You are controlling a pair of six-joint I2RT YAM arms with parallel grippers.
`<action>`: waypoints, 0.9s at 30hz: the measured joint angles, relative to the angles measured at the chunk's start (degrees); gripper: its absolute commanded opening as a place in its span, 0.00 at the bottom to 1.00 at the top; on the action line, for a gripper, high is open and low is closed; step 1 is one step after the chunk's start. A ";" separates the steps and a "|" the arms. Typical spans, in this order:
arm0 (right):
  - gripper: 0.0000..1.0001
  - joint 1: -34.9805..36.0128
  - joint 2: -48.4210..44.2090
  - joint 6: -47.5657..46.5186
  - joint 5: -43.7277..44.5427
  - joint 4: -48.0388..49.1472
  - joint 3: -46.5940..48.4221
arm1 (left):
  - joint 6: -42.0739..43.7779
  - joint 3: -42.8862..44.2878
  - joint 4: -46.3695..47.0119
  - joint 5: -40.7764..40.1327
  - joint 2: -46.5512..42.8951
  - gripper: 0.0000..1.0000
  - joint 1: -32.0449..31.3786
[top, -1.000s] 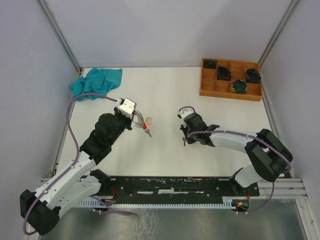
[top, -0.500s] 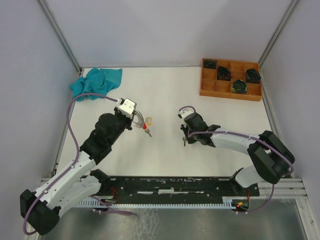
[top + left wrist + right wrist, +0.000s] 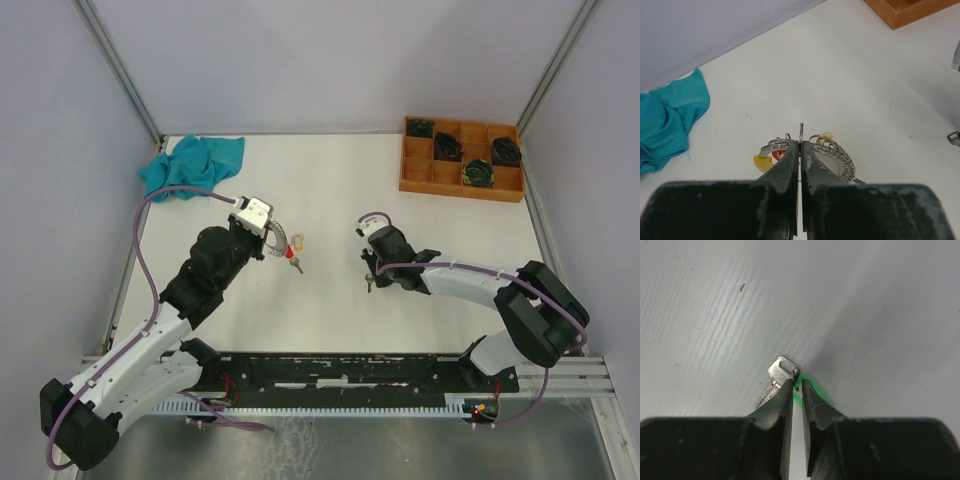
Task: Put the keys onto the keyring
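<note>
My left gripper is shut on a thin wire loop of the silvery ribbed keyring, holding it well above the table. A yellow tag and a red tag hang left of the jaws, and a pale yellow tag shows at the far side. In the top view the left gripper and keyring sit left of centre. My right gripper is shut on the small split ring of a metal key with a green tag, low over the table; in the top view the right gripper is at centre.
A wooden compartment tray with black round coils stands at the back right. A teal cloth lies at the back left, also in the left wrist view. Grey walls enclose the white table.
</note>
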 measured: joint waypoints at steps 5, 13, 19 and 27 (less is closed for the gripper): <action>0.17 0.17 1.09 -0.04 -0.02 0.35 0.00 | 0.00 0.00 0.00 0.00 0.00 0.03 0.00; 0.14 0.17 1.40 -0.02 -0.02 0.76 -0.02 | 0.00 0.00 0.00 0.15 0.00 0.03 0.00; 0.09 0.17 1.38 -0.13 -0.02 0.76 -0.09 | 0.00 0.00 0.00 0.17 0.00 0.03 0.00; 0.01 0.17 -0.52 -0.98 -0.07 -0.92 -0.11 | 0.00 -0.09 0.20 0.92 0.00 0.03 0.00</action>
